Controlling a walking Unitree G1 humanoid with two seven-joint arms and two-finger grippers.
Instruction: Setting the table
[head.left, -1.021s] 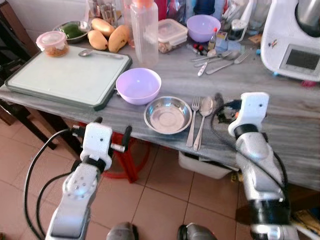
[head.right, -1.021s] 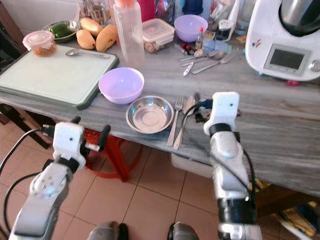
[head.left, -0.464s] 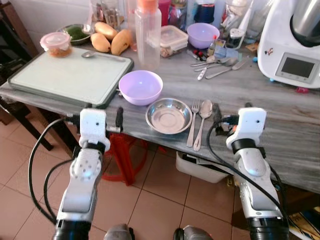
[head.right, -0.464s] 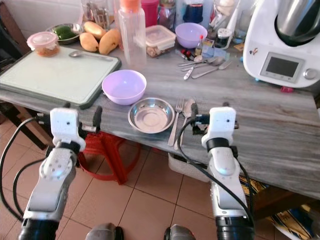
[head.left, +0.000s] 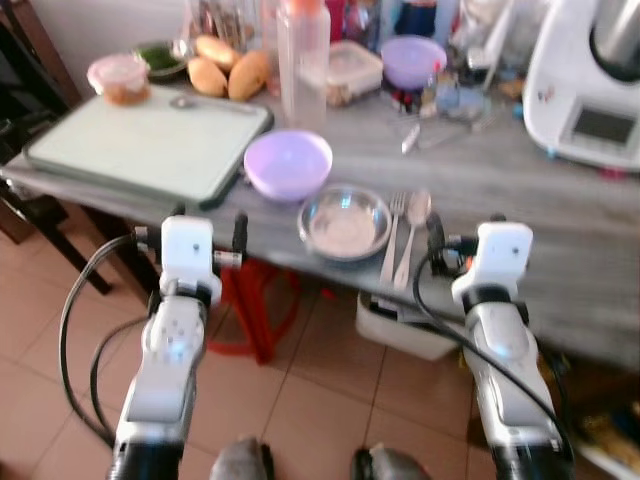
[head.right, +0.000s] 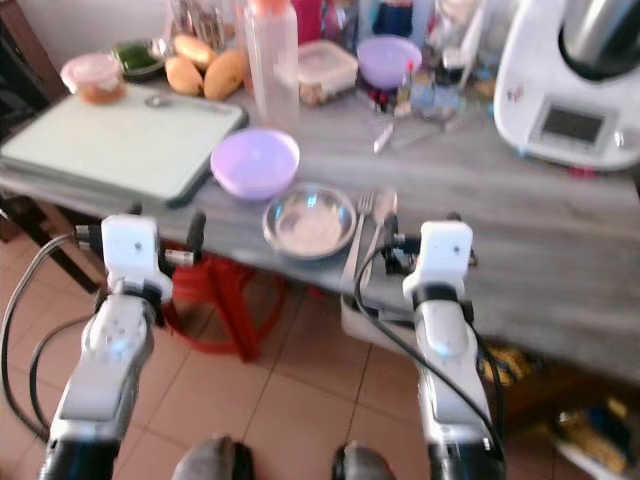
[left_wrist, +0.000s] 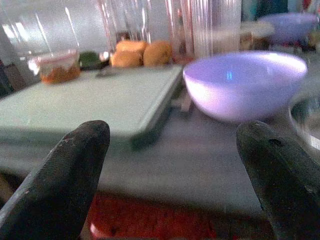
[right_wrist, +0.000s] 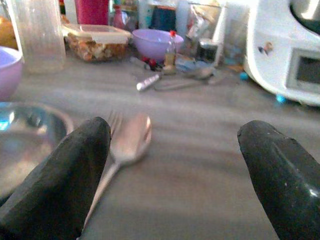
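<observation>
The grey wood-grain worktop (head.left: 520, 185) runs across the scene, blurred in the head views; near its front edge a steel bowl (head.left: 344, 222) sits just right of a lilac bowl (head.left: 288, 163), with a fork (head.left: 391, 233) and a spoon (head.left: 412, 228) lying side by side just right of the steel bowl, handles toward the edge. On the left lies a pale green cutting board (head.left: 150, 140) with a small spoon (head.left: 205, 102) at its far edge and a lidded tub on its far left corner; beyond it are mangoes (head.left: 228, 72) and a dish of greens (head.left: 160, 57). A tall clear bottle with an orange cap (head.left: 303, 55) stands behind the lilac bowl; further back are a lidded food box (head.left: 355, 70), a second lilac bowl (head.left: 414, 60) and loose cutlery (head.left: 428, 130). A white kitchen machine (head.left: 588, 85) with a small screen stands far right; no writing on anything is readable.

The left claw (left_wrist: 170, 165) hangs off the worktop's front edge, fingers spread wide and empty, facing the board and lilac bowl; the right claw (right_wrist: 172, 172) is likewise open and empty, low at the edge, facing the fork and spoon. Below are tan floor tiles (head.left: 330, 400) and a red stool (head.left: 255, 305).
</observation>
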